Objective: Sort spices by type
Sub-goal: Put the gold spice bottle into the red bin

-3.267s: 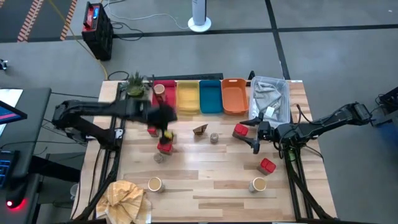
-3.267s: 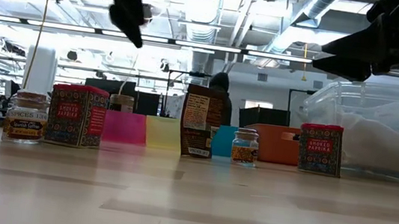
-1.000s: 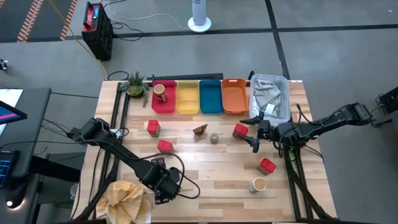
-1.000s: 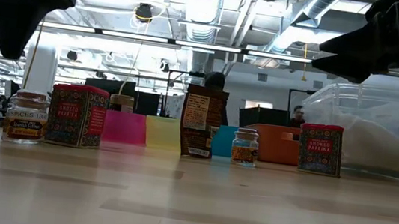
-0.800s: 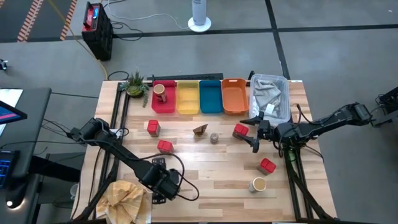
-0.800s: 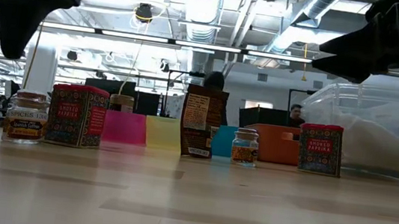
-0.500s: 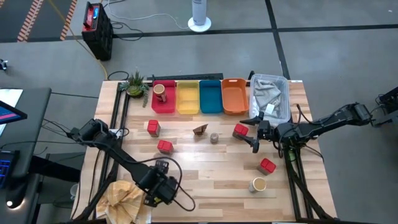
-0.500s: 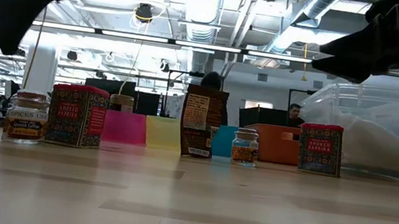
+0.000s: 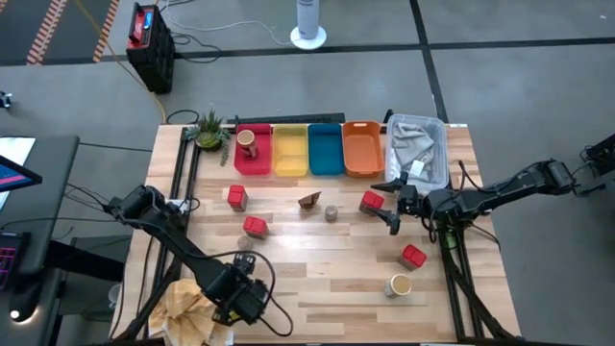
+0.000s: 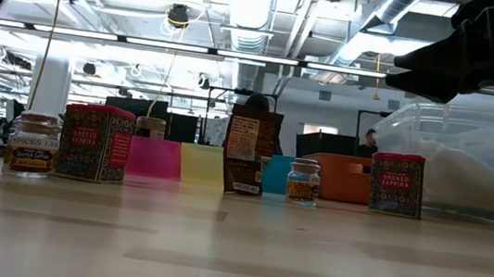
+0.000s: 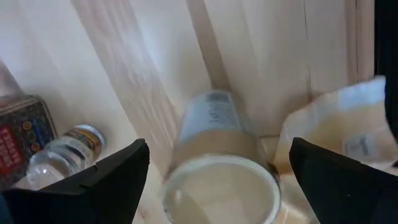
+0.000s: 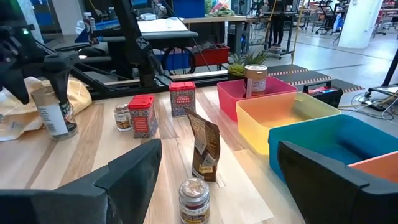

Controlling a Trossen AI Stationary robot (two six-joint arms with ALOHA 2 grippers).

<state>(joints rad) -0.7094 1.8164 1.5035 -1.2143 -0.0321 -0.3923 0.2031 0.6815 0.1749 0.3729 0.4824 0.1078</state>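
At the bench's front-left corner, the left gripper (image 9: 240, 296), fingers spread, straddles a rigid, light tan cylindrical pale-topped spice jar (image 11: 214, 158) near its top.

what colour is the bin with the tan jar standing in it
Pinkish red; the bin holding the jar shows best in the high view.

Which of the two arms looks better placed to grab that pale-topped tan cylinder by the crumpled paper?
The left. Its claw hangs open around the tan cylinder beside the crumpled paper. The right claw waits far across the table, near a red box.
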